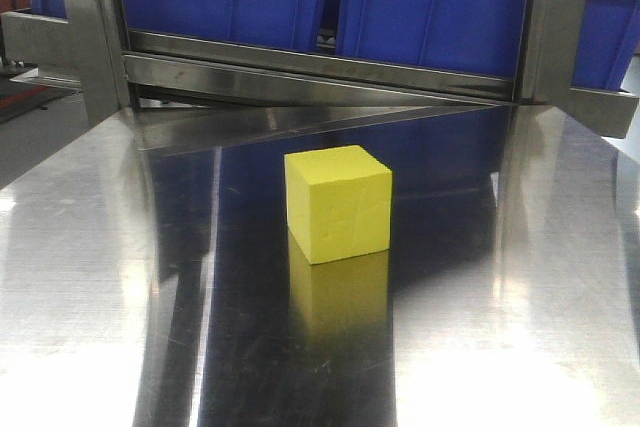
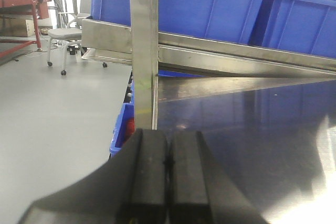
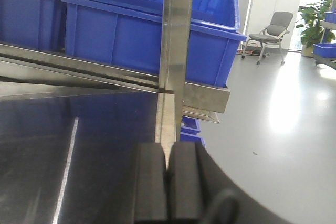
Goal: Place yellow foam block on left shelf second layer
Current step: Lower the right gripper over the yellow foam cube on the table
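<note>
The yellow foam block (image 1: 338, 203) stands on the shiny steel table (image 1: 90, 277) near its middle, in the front view only. It is a bright yellow cube with faint creases. No gripper shows in the front view. My left gripper (image 2: 168, 153) is shut and empty, low over the table's left edge, facing a steel shelf post (image 2: 144, 45). My right gripper (image 3: 168, 163) is shut and empty at the table's right edge, facing another shelf post (image 3: 176, 35). The block is out of both wrist views.
Blue plastic bins (image 1: 430, 7) sit on a steel shelf layer (image 1: 320, 72) behind the table, between the upright posts. More blue bins (image 2: 122, 129) stand below at the left. Chairs (image 2: 65, 35) and open grey floor (image 3: 283, 129) lie to either side.
</note>
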